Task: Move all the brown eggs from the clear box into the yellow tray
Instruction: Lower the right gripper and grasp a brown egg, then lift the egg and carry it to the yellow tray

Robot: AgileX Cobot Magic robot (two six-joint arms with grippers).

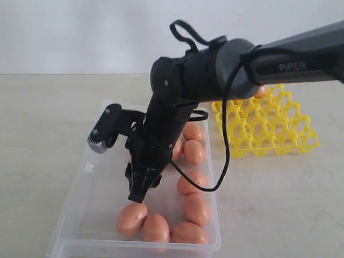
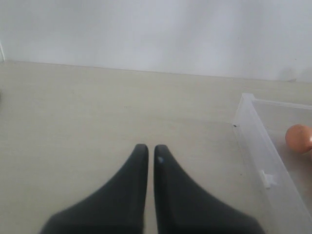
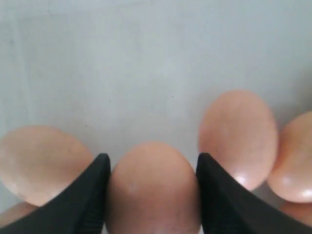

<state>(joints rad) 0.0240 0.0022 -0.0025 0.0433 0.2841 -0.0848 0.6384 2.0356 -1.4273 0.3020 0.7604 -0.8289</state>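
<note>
Right pincer (image 3: 152, 158) is clenching one brown egg (image 3: 153, 195) in clear box (image 1: 75, 207); left pincer (image 2: 147, 151) clenched, empty; yellow tray (image 1: 269, 129) mostly unfilled, many eggs waiting.

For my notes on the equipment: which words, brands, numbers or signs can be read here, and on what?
"PiPER": pale letters on the right arm, on its grey tube.
No other text: the eggs, the clear box and the yellow tray carry none that shows.
</note>
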